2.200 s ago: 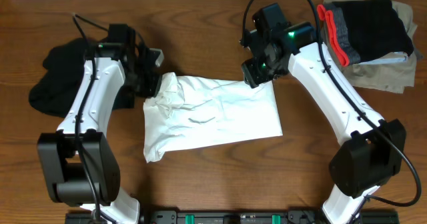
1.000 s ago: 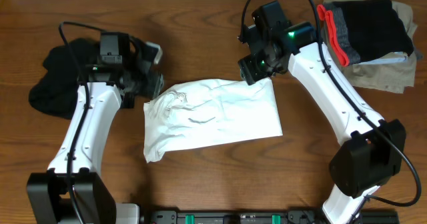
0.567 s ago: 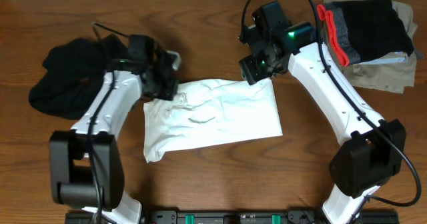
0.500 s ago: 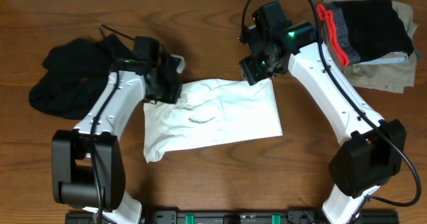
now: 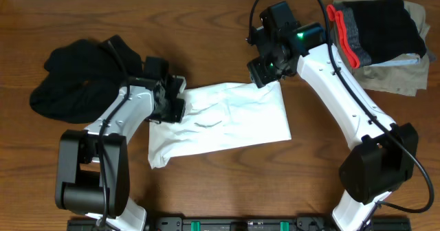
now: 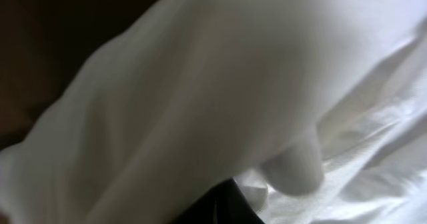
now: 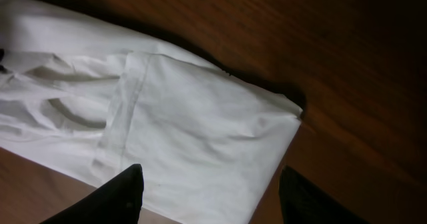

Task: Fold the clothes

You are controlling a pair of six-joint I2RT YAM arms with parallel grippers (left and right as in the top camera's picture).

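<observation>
The white T-shirt (image 5: 227,121) lies folded into a rough rectangle in the middle of the table. My left gripper (image 5: 176,102) sits low on its upper left corner, shut on the white T-shirt's cloth. In the left wrist view white fabric (image 6: 200,84) fills the frame, with the dark fingertips (image 6: 220,207) pressed together beneath it. My right gripper (image 5: 265,73) hovers open over the shirt's upper right corner (image 7: 280,107), its fingers (image 7: 127,191) spread wide with nothing between them. The black garment (image 5: 72,80) lies crumpled at the far left.
A pile of folded garments sits at the back right: a grey one with red-orange trim (image 5: 347,31), a black one (image 5: 388,25) on top, and a khaki one (image 5: 399,76) underneath. The left arm's cable (image 5: 120,52) arcs over the black garment.
My left gripper has moved down and slightly right from above the shirt onto its upper left corner and closed there. The bunched corner now lies flatter. The right arm has stayed put.
</observation>
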